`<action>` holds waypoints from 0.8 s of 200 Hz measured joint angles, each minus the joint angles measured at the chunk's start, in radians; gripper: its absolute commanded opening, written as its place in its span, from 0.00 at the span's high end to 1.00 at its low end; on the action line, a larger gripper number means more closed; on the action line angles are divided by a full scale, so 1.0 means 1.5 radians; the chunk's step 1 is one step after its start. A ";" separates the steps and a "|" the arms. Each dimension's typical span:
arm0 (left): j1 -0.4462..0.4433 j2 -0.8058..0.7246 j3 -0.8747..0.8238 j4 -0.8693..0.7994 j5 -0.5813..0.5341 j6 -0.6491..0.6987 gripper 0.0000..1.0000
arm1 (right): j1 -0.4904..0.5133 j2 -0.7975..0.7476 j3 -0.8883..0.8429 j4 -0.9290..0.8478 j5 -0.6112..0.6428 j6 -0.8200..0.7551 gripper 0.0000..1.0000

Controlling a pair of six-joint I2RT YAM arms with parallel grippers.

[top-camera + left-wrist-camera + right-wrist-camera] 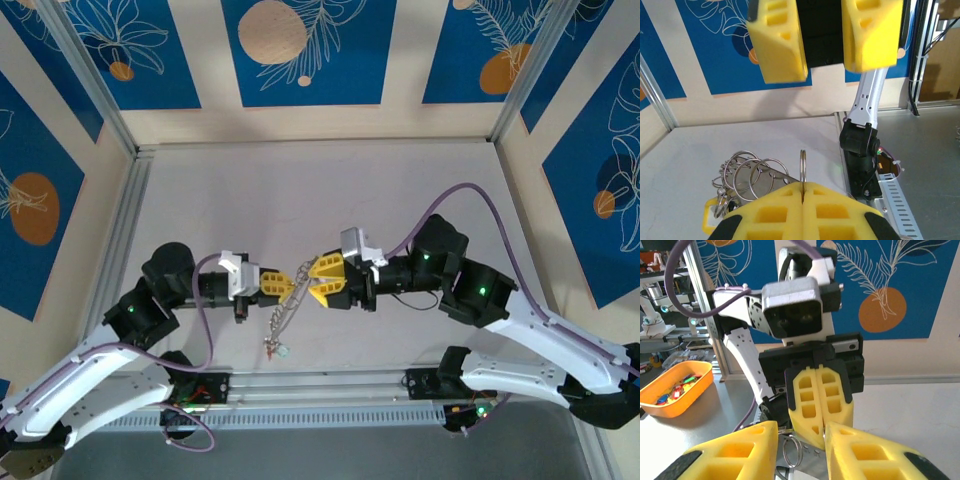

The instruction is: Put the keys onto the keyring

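My left gripper is shut on a round metal ring, seen edge-on above its yellow fingertips. Beside that ring hang several more rings, a flat metal strip and a yellow key tag. From above, the bunch dangles as a thin grey string of keys below the grippers. Which part of it is the keyring I cannot tell. My right gripper faces the left one tip to tip. It is open, its jaws either side of a ring and the left fingers.
An orange tray holding coloured tagged keys stands off the table at the left of the right wrist view. Aluminium frame posts and blue patterned walls enclose the grey table. The right arm's base stands near the front rail.
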 measured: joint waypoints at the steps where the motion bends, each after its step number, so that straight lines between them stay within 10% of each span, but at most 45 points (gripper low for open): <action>1: 0.000 0.000 0.000 -0.001 0.000 0.001 1.00 | -0.001 0.002 0.002 -0.001 0.000 0.000 0.68; 160: -0.055 0.022 0.114 -0.174 -0.110 0.128 1.00 | -0.037 0.131 0.183 -0.196 -0.054 -0.031 0.66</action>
